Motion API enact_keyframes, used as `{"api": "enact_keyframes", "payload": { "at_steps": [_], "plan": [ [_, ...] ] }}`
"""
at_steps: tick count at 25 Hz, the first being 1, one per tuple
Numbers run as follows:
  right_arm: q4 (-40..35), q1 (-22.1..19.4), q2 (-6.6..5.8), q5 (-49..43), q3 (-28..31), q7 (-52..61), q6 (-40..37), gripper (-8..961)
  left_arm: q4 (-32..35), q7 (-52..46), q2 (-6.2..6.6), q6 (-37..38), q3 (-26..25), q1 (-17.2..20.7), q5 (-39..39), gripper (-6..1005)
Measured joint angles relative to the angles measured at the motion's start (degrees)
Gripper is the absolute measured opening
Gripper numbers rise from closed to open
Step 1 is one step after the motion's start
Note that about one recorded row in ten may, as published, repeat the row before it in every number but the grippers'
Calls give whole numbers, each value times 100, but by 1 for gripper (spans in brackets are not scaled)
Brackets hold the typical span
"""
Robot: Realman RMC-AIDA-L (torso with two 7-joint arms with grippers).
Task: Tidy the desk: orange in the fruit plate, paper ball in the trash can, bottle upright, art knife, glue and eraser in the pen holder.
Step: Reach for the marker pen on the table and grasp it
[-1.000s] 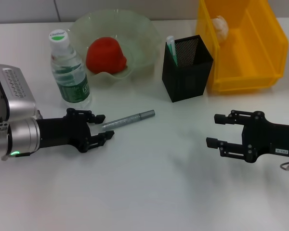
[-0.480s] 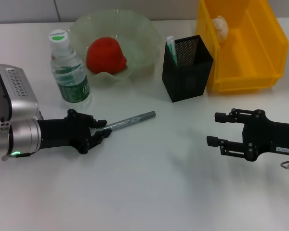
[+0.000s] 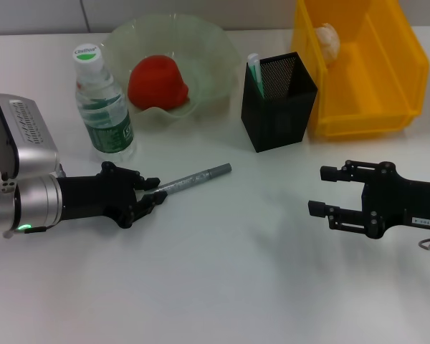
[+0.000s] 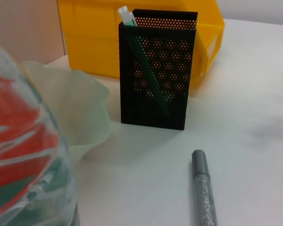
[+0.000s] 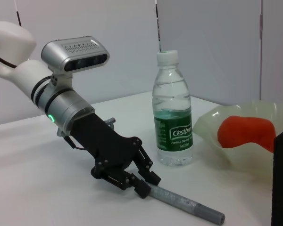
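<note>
From the head view, the left gripper (image 3: 152,196) lay low on the white desk (image 3: 222,287), its fingers pinched on the near end of the grey art knife (image 3: 193,179), which lay flat and pointed toward the black mesh pen holder (image 3: 278,102). A green-and-white glue stick (image 3: 254,72) already leaned inside that holder. The water bottle (image 3: 102,104) stood upright just beside the pale green fruit plate (image 3: 215,54), and the reddish orange (image 3: 158,82) sat in the plate. The paper ball (image 3: 327,39) rested in the back of the yellow trash can (image 3: 376,93). The right gripper (image 3: 321,190) hovered well apart on the other side of the desk, its 2 fingers spread and holding nothing. In the left wrist view, the knife's far end (image 4: 203,188) lay on the desk short of the pen holder (image 4: 155,70), with the glue stick's tip (image 4: 126,15) poking above its rim and the yellow bin (image 4: 94,33) behind it. From the right wrist view, the left gripper (image 5: 144,181) was clamped on the knife (image 5: 188,207), the bottle (image 5: 172,117) standing just behind it and the orange (image 5: 245,132) in the plate (image 5: 212,127).
</note>
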Motion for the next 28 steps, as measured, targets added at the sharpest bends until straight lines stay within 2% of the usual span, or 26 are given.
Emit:
{"api": "enact_keyframes", "payload": {
  "at_steps": [28],
  "plan": [
    [0, -13, 0, 0, 3, 30, -8, 653, 45, -77, 0, -24, -1, 24, 14, 205]
  ]
}}
